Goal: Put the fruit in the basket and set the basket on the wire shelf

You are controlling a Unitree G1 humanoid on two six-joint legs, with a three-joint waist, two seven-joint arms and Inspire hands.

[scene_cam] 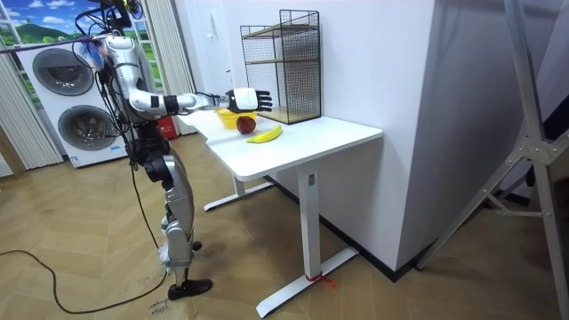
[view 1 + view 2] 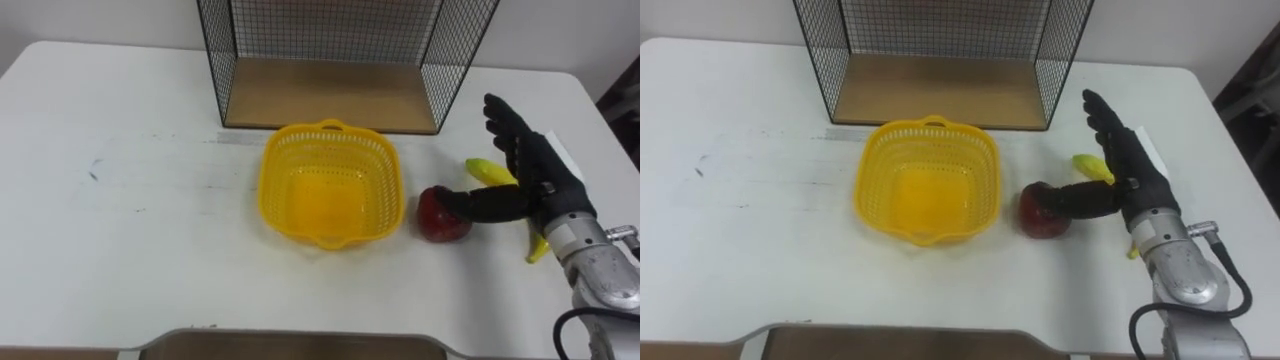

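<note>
Right hand (image 2: 540, 185) spread flat, thumb against apple (image 2: 435, 222); banana (image 1: 264, 135) whole in room view.

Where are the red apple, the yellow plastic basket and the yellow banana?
red apple (image 2: 436, 222), left eye view, lower front face.
yellow plastic basket (image 2: 280, 178), left eye view, left wall.
yellow banana (image 2: 488, 172), left eye view, upper end.
</note>
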